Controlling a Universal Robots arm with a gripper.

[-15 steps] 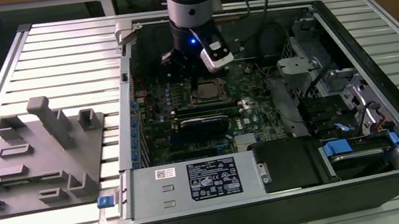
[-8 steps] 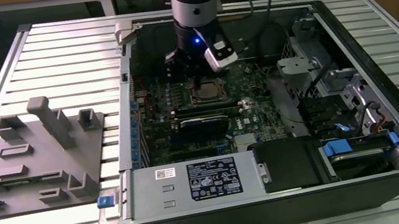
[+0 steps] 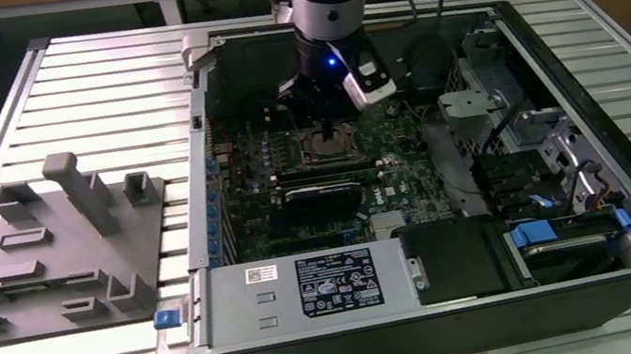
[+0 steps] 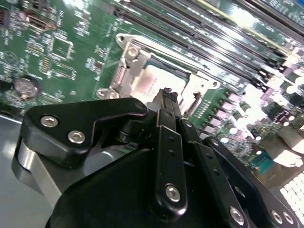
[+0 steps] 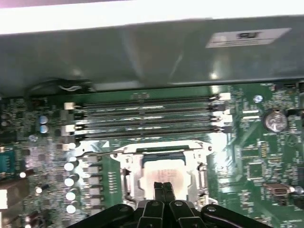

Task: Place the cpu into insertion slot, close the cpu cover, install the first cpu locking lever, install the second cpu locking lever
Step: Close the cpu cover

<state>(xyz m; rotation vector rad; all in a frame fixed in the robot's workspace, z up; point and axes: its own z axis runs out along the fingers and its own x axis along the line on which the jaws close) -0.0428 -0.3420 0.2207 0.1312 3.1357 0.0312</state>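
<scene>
Gripper closed on nothing, poised over the cpu in an open computer case.
A grey fixture plate sits on the slatted table at the exterior view's left of the case. In both wrist views the fingertips press together just above the cpu, which lies in the insertion slot, framed by the cpu cover; memory slots run alongside.

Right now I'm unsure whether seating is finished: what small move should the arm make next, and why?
Probably ease the gripper sideways toward the edge of the cpu cover to begin the lever work. The cpu sits in the insertion slot, the cover appears down around it, and the jaws are shut above the cpu, holding nothing.
</scene>
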